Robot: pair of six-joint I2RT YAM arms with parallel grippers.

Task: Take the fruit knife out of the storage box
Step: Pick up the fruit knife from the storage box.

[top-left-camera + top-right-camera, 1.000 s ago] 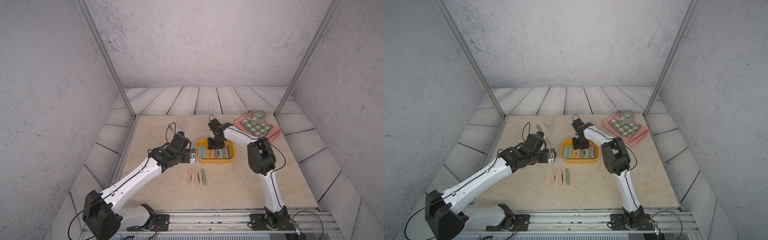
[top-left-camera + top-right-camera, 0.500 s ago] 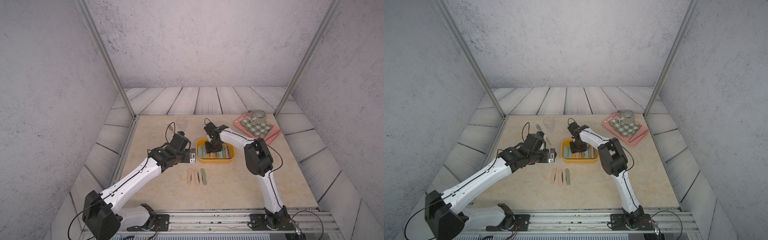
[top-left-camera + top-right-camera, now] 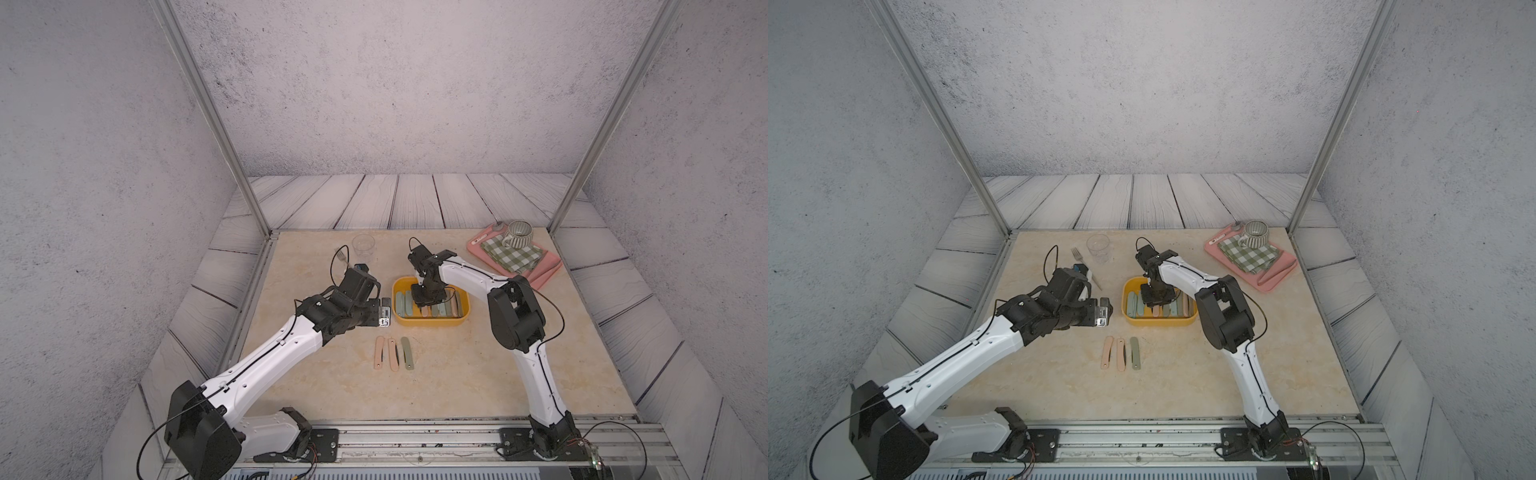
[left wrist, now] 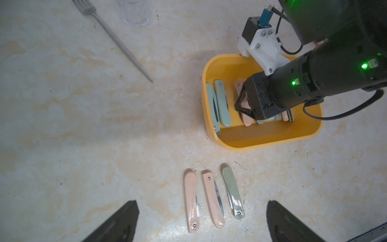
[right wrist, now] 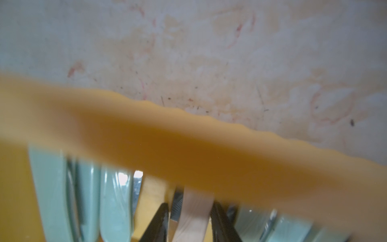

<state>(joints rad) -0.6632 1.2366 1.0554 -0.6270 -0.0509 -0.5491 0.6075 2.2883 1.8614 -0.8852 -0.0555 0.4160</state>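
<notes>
Now, mid-grasp, the right tool sits inside the storage box, at twelve o'clock from the laid-out knives on the tabletop, jaws part-open astride a pink fruit knife, grip uncertain; next, probably clamp and lift straight up.

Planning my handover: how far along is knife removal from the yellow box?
Done: three knives lie on the table before the storage box. In hand: right gripper straddles a pink knife inside; grip unclear. The left gripper hovers open. Remaining: lift it out; teal knives also inside.

Three knives lie before the storage box.
</notes>
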